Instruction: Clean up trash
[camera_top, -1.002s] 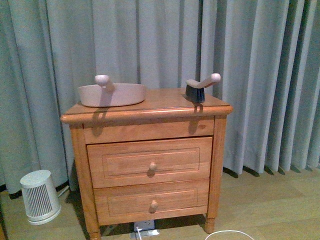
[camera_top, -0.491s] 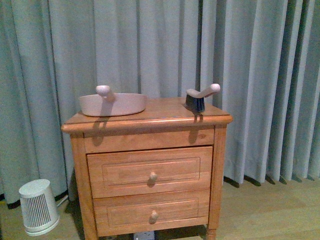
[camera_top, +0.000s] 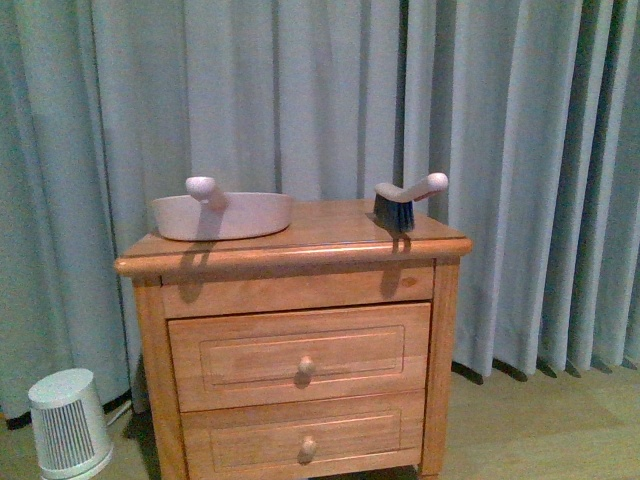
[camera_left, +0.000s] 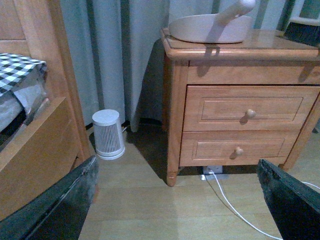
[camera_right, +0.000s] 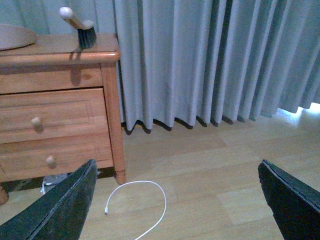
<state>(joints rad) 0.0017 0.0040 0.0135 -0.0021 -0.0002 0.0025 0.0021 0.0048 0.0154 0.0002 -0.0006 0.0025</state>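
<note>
No readable txt, labels, brand marks, nos. or signs in any view. Nightstand (camera_top: 300, 350), dustpan (camera_top: 222, 215) and brush (camera_top: 400, 203) show plain surfaces. White heater (camera_top: 68, 425) on the floor: possibly some marking, but too small and blurred to tell.

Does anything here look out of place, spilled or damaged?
Only a loose white cable lying curled on the floor beside the nightstand. The dustpan and brush sit on top; nothing looks spilled or broken.
</note>
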